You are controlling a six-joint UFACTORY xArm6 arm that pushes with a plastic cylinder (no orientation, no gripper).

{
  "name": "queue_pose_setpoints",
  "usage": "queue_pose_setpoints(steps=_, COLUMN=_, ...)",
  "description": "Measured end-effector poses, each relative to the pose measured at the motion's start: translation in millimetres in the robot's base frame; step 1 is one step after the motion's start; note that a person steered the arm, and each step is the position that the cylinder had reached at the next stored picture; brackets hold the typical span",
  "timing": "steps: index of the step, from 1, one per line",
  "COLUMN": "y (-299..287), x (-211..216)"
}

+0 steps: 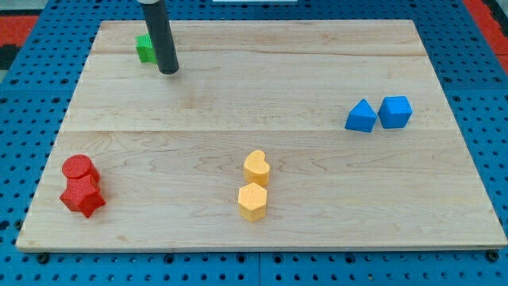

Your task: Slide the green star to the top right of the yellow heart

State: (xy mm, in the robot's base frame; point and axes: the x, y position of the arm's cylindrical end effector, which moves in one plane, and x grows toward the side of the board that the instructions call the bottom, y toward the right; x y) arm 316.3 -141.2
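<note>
The green star [144, 49] lies near the top left of the wooden board, partly hidden behind the dark rod. My tip [168, 71] rests on the board just right of and slightly below the green star, touching or nearly touching it. The yellow heart [256, 167] lies at the lower middle of the board, far to the lower right of the star and the tip.
A yellow hexagon [252, 201] sits directly below the heart. A blue triangular block [361, 116] and a blue cube [395, 112] sit side by side at the right. A red cylinder [79, 168] and a red star [83, 195] sit at the lower left. The board's edge [262, 248] borders blue pegboard.
</note>
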Motion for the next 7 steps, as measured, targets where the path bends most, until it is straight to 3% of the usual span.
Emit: queue_pose_setpoints(steps=7, y=-5.7, x=-9.8)
